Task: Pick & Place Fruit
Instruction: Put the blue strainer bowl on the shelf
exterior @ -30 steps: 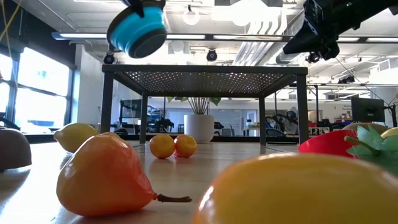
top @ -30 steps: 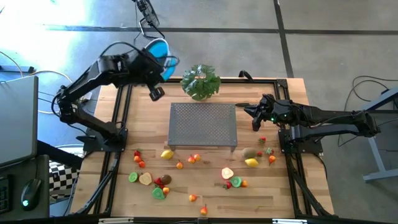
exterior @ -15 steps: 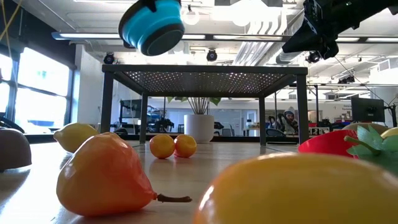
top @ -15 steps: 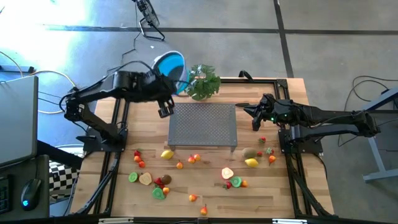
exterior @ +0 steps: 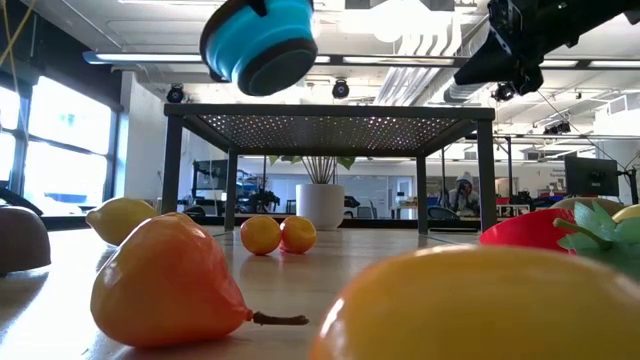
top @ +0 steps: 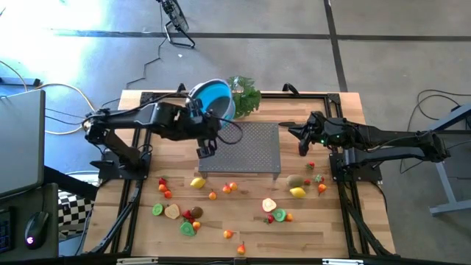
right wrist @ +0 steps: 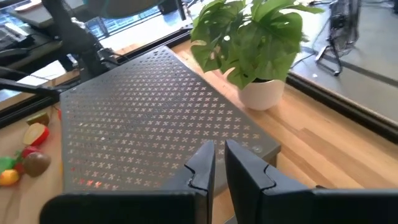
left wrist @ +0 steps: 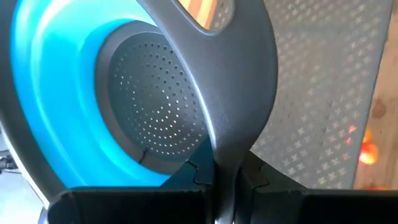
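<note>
I am holding the blue bowl (top: 214, 99) in the left gripper (top: 200, 116), whose fingers are clamped together on the bowl's dark handle. In the left wrist view the handle (left wrist: 227, 74) is running straight out from between the fingers, and the bowl's perforated base (left wrist: 152, 102) is facing the camera, so the bowl is hanging tilted on its side, not level.

I am carrying it high, above the rear left corner of the perforated metal stand (top: 241, 149); in the low view the bowl (exterior: 258, 42) is sitting clear above the stand top (exterior: 330, 112). I judge this height is being kept so the bowl passes over the stand's edge and can be set on its flat top as the container for the fruit.

The fruit (top: 197, 182) is lying well apart from this gripper, scattered on the wooden table (top: 324, 221) in front of the stand; none is in the bowl.

The right gripper (top: 301, 143) is waiting just beside the stand's right edge, its fingers (right wrist: 202, 163) nearly together and gripping nothing. The potted plant (top: 246, 96) is standing just to the right of the bowl.
</note>
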Controlling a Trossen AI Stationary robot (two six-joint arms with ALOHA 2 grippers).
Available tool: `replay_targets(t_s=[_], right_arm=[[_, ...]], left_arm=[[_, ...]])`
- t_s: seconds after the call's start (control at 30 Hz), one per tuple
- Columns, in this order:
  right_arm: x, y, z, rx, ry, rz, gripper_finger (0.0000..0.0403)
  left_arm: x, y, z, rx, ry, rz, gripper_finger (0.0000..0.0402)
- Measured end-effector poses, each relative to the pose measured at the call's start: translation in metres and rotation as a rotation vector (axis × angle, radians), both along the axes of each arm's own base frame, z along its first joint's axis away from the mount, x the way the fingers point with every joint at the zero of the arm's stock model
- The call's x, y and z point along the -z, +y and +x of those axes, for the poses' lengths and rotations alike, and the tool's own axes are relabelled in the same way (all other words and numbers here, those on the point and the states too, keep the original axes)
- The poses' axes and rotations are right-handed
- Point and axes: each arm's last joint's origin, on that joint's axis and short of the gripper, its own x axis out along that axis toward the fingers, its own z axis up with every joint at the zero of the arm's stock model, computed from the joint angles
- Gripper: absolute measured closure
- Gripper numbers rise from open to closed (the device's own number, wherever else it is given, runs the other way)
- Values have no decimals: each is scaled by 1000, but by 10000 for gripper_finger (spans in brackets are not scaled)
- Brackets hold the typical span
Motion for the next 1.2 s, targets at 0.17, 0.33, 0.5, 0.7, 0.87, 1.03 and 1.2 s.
replay_targets(t_s=[0.17, 0.33, 0.5, 0.7, 0.87, 1.03, 1.2], right_arm=[[0, 1, 0, -23, -1, 10, 372], [0, 1, 0, -24, 0, 8, 372], [1, 1, 0, -24, 10, 9, 372], [5, 1, -2, -25, 57, 14, 372], [5, 1, -2, -23, 53, 16, 372], [5, 1, -2, -22, 50, 18, 372], [5, 1, -2, -20, 48, 23, 372]], left_arm=[[-8, -12, 16, 24, -16, -10, 392], [-13, -15, 32, 6, 26, -22, 392], [0, -21, 55, 0, 107, -12, 392], [12, -27, 68, 0, 129, -25, 392], [18, -39, 71, 15, 136, -49, 392], [20, -51, 70, 19, 130, -74, 393], [20, -62, 68, 17, 115, -101, 393]])
